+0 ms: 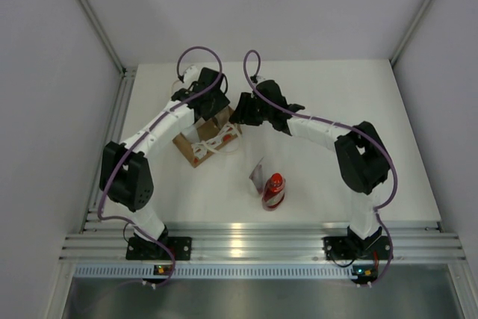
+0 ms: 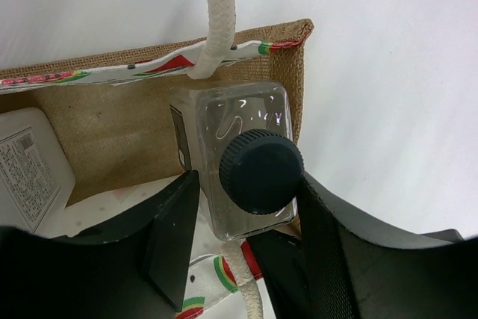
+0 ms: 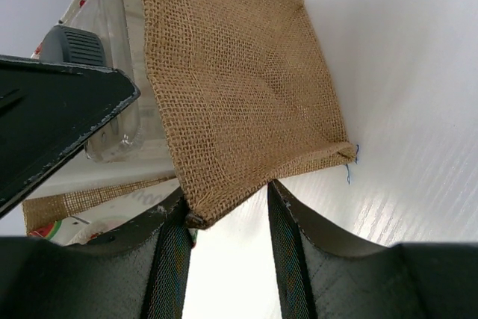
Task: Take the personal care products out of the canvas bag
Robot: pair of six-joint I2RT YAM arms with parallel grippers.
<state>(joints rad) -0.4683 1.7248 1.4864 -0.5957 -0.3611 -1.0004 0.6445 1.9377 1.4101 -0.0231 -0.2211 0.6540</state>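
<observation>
The canvas bag (image 1: 200,144) stands at the table's back left, with a tan burlap wall (image 2: 112,121) and white rope handles. Inside it, a clear-white bottle with a dark round cap (image 2: 261,171) stands against the end wall. My left gripper (image 2: 250,211) reaches into the bag and is open around this bottle, one finger on each side of it. A second white item with a printed label (image 2: 26,169) lies in the bag at left. My right gripper (image 3: 224,199) is part open at the lower edge of the bag's burlap end wall (image 3: 239,87). The red bottle (image 1: 273,190) and the white flat tube (image 1: 258,173) lie on the table.
Both arms meet over the bag at the back of the white table (image 1: 351,110). The red bottle and tube lie between the arm bases and the bag. Grey walls close the sides and back, and a metal rail (image 1: 254,244) runs along the near edge.
</observation>
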